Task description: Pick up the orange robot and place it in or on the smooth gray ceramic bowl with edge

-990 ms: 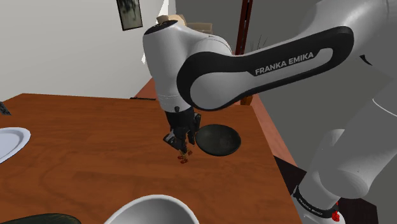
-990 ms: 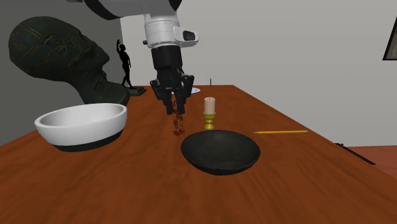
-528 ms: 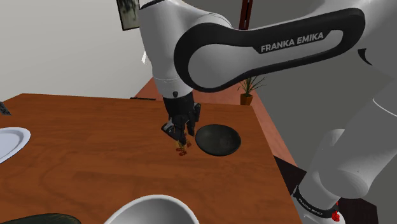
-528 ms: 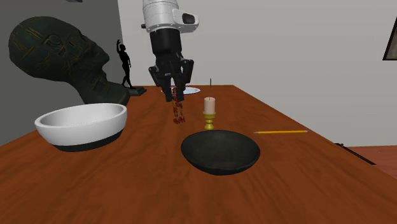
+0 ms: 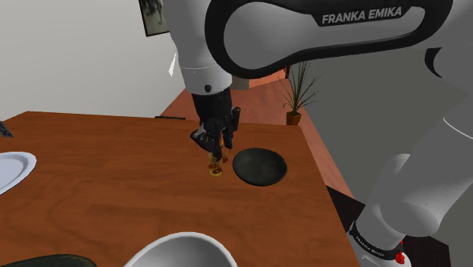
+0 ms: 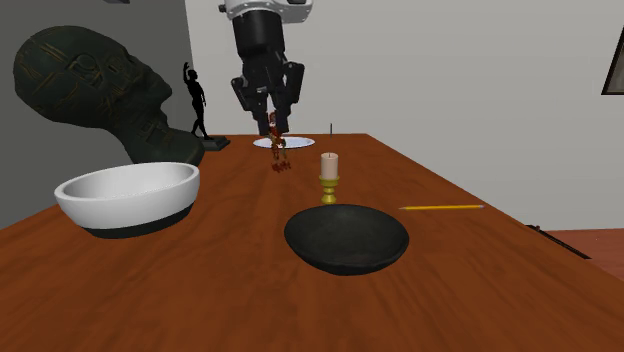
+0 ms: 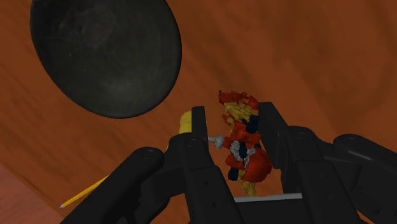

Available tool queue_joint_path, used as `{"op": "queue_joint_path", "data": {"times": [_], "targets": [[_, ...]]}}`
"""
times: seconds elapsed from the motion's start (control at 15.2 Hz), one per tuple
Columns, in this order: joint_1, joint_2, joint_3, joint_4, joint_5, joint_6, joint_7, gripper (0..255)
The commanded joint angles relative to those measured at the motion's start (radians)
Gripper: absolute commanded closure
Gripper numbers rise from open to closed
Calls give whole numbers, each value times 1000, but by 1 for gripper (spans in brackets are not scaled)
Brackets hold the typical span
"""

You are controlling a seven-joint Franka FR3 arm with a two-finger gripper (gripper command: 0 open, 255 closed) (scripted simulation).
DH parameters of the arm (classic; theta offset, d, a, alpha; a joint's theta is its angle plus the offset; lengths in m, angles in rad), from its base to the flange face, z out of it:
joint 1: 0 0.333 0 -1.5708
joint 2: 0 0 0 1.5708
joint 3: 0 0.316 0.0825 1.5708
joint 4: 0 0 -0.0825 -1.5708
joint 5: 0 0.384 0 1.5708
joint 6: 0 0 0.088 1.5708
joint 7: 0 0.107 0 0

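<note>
The small orange-red robot toy (image 6: 279, 157) hangs above the wooden table, clasped at its upper part by my black gripper (image 6: 272, 128). In the wrist view the toy (image 7: 245, 141) sits between the two fingers of the gripper (image 7: 234, 113), which are shut on it. The target bowl (image 6: 346, 238) is drawn dark grey, almost black, and is empty. It stands on the table nearer the second exterior camera than the toy. In the shoulder view the gripper (image 5: 217, 148) hovers just left of this bowl (image 5: 260, 167). From the wrist the bowl (image 7: 105, 54) lies off to the side of the fingers.
A cream candle on a brass holder (image 6: 329, 177) stands under the gripper, beside the dark bowl. A white bowl with a dark base (image 6: 128, 197), a dark bust (image 6: 90, 85), a black figurine (image 6: 195, 100), a white plate (image 5: 11, 171) and a yellow pencil (image 6: 440, 208) share the table (image 5: 98, 190).
The gripper has risen steadily with the robot toy held in it, lifting the toy from just above the tabletop to about the height of the candle's top.
</note>
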Motion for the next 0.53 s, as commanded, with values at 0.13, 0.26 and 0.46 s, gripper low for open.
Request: {"op": "queue_joint_path", "data": {"times": [0.13, 0.26, 0.46], "targets": [[-1, 10, 1, 57, -5, -49, 0, 255], [-14, -65, -39, -11, 20, -43, -60, 255], [-24, -166, -102, -101, 42, -40, -146, 255]]}}
